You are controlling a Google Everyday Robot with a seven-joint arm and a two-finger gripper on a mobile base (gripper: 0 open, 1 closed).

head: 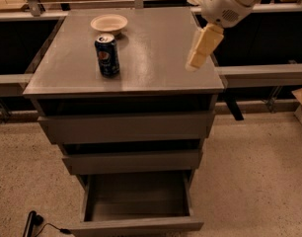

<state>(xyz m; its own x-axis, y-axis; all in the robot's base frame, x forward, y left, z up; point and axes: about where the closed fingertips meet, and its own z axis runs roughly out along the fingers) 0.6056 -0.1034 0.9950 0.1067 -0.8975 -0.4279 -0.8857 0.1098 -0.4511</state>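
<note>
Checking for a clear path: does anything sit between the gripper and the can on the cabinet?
Nothing visible does. The gripper hangs over the right side of the cabinet top; the can stands to its left, bare surface between them. The bowl sits behind the can, off that line.

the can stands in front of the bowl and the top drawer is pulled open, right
No, the camera view shows the bottom drawer open, not the top. The can does stand in front of the bowl. The gripper hangs above the cabinet's right edge.
</note>
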